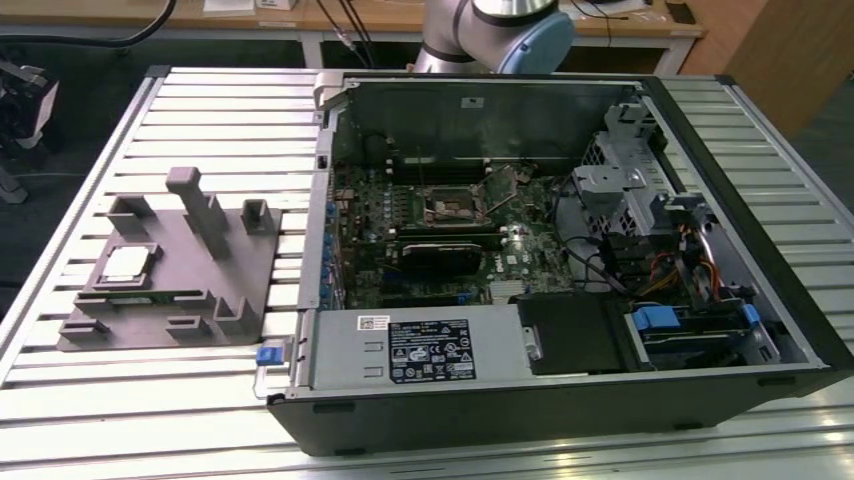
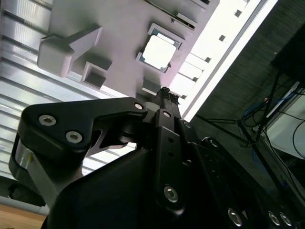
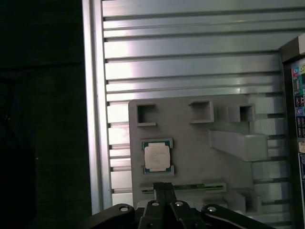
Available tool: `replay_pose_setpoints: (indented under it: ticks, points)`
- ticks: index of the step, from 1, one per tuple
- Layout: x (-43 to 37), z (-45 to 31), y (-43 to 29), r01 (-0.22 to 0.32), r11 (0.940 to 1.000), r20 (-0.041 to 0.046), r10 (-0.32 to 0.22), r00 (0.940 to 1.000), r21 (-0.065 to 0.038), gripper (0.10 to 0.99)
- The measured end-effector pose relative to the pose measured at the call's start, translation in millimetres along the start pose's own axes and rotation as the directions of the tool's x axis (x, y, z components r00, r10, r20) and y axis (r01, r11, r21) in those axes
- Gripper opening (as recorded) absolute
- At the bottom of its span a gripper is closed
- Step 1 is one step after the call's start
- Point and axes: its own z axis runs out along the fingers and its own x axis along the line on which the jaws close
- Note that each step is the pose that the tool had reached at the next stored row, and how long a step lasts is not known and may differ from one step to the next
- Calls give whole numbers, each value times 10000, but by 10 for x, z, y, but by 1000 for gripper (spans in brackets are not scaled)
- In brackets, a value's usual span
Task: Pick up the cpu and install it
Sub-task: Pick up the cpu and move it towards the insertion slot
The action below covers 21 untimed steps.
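The cpu (image 1: 124, 264) sits at the exterior view's left, about mid-height, lying flat in a square pocket of the grey fixture (image 1: 167, 250) with its silvery top facing up. Nothing touches it. The first wrist view looks straight down on the chip (image 3: 156, 156): pale metal lid, thin green border peeking out around it, seated squarely in its recess. The second wrist view catches the same chip (image 2: 158, 51) at a slant, glaring bright under the light.

Now the gripper (image 3: 163, 187). In both wrist views its two black fingers are pressed together with nothing between them, tips pointing toward the fixture and stopping short of the chip (a visible gap separates them). The second wrist view adds the black linkage and bolts behind the fingertips (image 2: 164, 91).

Pulling out, the exterior view supplies the wider scene. The fixture lies on a slatted aluminium table (image 1: 200, 110), and just beside it, toward the exterior view's right, lies an open computer case (image 1: 534, 415) on its side. Inside, near the centre of the frame, is the black square socket (image 1: 447, 205) on the motherboard, well apart from the chip. A long grey box with a white label (image 1: 414, 345) fills the case's lower part. At the top edge, a section of the robot arm (image 1: 501, 25) rises behind the case.
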Motion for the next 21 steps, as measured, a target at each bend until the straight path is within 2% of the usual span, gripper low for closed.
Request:
replay_pose_setpoints:
  ticks: [10, 21]
  points:
    - [11, 35, -5, -1, 10000, -3, 1, 10000, 0, 106]
    - [18, 198, -30, 29, 10000, -5, -29, 10000, 0, 106]
